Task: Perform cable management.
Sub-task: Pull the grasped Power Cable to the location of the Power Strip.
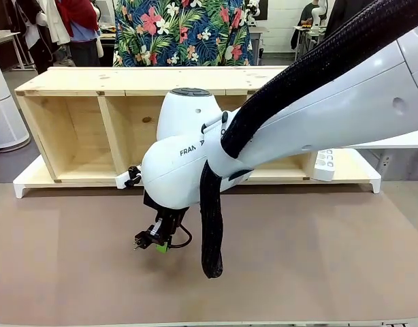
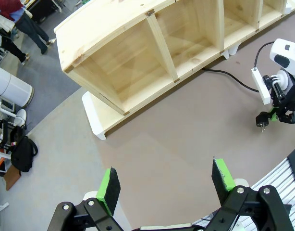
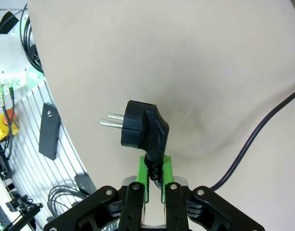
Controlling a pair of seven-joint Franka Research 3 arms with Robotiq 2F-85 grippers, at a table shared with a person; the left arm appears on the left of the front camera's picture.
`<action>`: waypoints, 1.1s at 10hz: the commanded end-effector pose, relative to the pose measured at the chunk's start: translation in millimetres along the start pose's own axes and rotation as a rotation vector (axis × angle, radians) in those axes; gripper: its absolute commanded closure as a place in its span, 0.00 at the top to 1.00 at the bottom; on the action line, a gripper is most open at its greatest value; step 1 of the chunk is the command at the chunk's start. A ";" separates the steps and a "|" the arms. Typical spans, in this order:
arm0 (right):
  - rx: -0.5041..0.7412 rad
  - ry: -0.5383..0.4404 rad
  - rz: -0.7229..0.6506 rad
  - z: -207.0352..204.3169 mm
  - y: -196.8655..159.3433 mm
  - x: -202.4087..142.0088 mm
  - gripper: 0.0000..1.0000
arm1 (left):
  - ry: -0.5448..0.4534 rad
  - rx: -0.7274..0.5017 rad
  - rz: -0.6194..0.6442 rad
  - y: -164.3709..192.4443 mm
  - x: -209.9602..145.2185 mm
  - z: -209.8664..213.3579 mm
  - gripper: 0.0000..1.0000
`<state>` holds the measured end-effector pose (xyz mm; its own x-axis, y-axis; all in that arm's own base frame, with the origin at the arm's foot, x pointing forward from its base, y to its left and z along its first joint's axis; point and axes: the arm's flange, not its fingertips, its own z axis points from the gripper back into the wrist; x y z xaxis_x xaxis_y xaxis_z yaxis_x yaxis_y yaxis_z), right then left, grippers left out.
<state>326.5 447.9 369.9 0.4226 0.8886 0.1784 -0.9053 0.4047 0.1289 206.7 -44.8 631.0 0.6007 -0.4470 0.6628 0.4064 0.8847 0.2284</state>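
At the far left edge of the worktop (image 1: 318, 259) the long wooden shelf (image 1: 79, 82) begins. It lies along the far edge on a pale wooden base board, its open compartments facing the robot. Behind it stands a person in a flowered shirt (image 1: 182, 30).

The left gripper (image 2: 165, 180) hangs over bare worktop on the robot's side. Its jaws are spread wide, with nothing between the green pads (image 2: 109, 185).

Left of the middle, towards the near edge, the right gripper (image 1: 161, 240) points down close over the surface. Its jaws are clamped on the cable (image 2: 229, 76), pinching the ribbed neck just behind the plug (image 3: 140, 127). The plug is black and angled, and its two bare round pins stick out sideways towards the left edge. It sits low over the worktop, and does not touch it.

From the gripper the cord curls in a small loop to the right. It then runs across the worktop to the foot of the shelf, where it slips out of sight at the base board.

Just right of the gripper a thick braided hose (image 1: 210, 225) hangs down from the right arm, which reaches in from the right side.

Further right, at the right end of the base board, a white multi-socket power block (image 1: 325, 163) stands well apart from the plug.
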 end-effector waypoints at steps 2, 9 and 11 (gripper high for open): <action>0.015 0.005 -0.011 -0.4 0.4 1.0 0.14 | -0.002 -0.002 0.008 0.4 -0.6 0.5 1.00; -0.148 -0.092 -0.276 45.4 -18.9 -72.1 0.14 | -0.002 -0.002 0.008 0.4 -0.6 0.5 1.00; -0.192 -0.122 -0.368 60.9 -29.1 -106.3 0.14 | -0.002 -0.002 0.008 0.4 -0.6 0.5 1.00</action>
<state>329.4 344.3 409.1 0.6693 0.6955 0.2614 -0.7258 0.6873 0.0295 206.7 -44.6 631.1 0.6008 -0.4466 0.6630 0.4062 0.8849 0.2280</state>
